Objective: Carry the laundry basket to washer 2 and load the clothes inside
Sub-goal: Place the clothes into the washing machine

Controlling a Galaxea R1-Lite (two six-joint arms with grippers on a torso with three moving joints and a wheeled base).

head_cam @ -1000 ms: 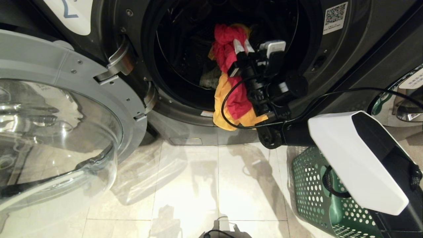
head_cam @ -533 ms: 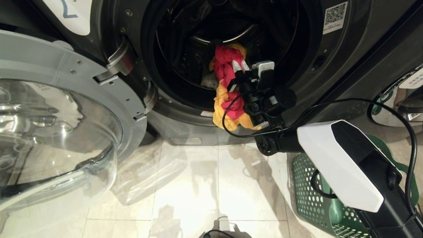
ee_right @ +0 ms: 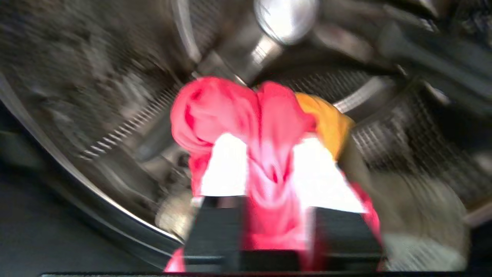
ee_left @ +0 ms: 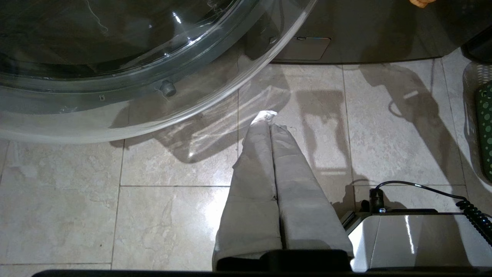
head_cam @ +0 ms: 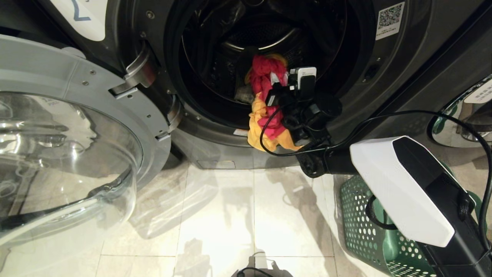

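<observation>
Before us stands washer 2 (head_cam: pixel 384 73), dark grey, its round glass door (head_cam: pixel 65 154) swung wide to the left and the drum mouth open. On the tiled floor (head_cam: pixel 230 215) at the near right sits the laundry basket (head_cam: pixel 361 219), dark green with round holes, partly hidden under our right arm.

Our right pincer (head_cam: pixel 280 79) reaches into the drum mouth with the clothes: a red-pink cloth piece (head_cam: pixel 265 73) bunched between its fingers and a yellow cloth piece (head_cam: pixel 255 130) trailing down over the lower lip of the opening. From the right wrist view the red-pink cloth (ee_right: pixel 246 115) sits between two pale fingers that stand a little apart; we judge the grip is loosening, though we cannot tell whether the cloth is free. A patch of grey-green fabric (head_cam: pixel 244 92) lies deeper in the drum.

To do this step well, we should push farther in before letting go, so the hanging yellow tail clears the lip and does not slide back out onto the floor.

Our left pincer (ee_left: pixel 269 115) hangs over the floor near the door, pressed together and empty.
</observation>
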